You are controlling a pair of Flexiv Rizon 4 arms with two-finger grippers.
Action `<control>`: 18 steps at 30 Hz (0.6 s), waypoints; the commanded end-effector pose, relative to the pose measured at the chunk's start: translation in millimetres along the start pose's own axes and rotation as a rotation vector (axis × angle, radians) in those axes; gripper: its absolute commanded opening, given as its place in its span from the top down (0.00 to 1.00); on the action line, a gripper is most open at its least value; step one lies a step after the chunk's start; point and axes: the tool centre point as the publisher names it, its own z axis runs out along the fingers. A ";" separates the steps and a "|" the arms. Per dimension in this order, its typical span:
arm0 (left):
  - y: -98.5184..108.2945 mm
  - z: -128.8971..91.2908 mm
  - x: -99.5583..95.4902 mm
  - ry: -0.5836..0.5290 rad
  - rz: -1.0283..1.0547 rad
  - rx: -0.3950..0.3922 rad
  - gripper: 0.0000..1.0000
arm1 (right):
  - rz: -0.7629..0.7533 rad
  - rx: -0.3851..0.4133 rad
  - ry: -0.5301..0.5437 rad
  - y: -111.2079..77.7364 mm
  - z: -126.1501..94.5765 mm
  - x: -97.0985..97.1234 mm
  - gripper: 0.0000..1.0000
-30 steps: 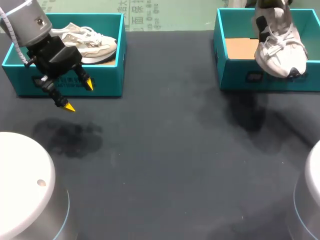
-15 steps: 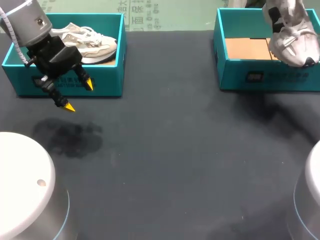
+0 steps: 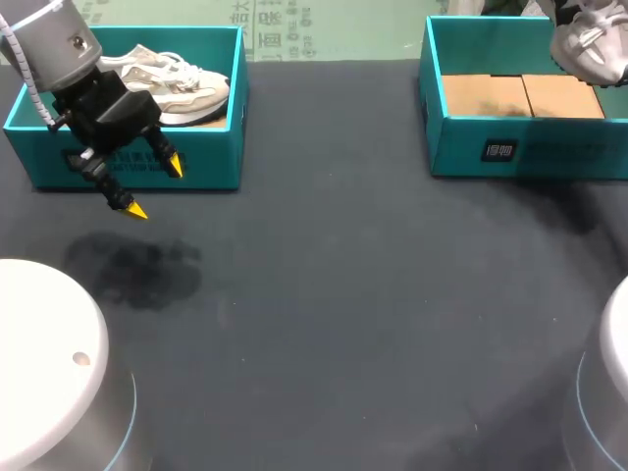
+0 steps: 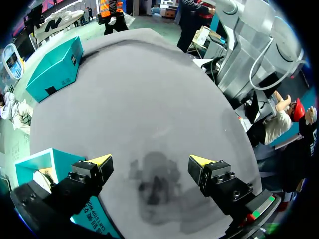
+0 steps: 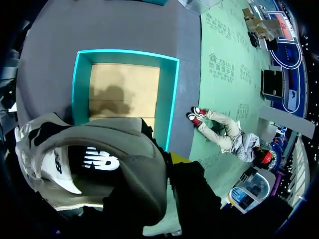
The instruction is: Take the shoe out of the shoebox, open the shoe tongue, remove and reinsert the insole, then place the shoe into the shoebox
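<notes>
Shoe [image 3: 592, 47] hangs above the right shoebox [image 3: 520, 157], clamped at its heel by the right gripper [image 5: 172, 162], so the taking-out looks nearly done. Next it needs setting on the table [image 3: 343, 294]. The left gripper [image 3: 155, 188] gapes wide, empty.

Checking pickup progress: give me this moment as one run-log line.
left gripper: open, in front of left box | right gripper: shut on shoe, held above empty right box
</notes>
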 end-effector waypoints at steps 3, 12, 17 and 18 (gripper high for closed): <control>0.3 0.1 0.6 -0.001 0.000 -0.003 0.00 | 0.000 0.000 0.013 -0.4 -0.4 -4.9 1.00; 0.3 0.1 0.6 -0.001 0.000 -0.003 0.00 | 0.119 0.017 0.005 -22.5 11.4 -12.6 1.00; 0.3 0.1 0.6 -0.001 0.000 -0.003 0.00 | 0.250 0.057 0.028 -40.1 14.3 -12.7 1.00; 0.3 0.1 0.6 -0.001 0.000 -0.003 0.00 | 0.291 0.066 0.034 -44.2 14.9 -10.1 1.00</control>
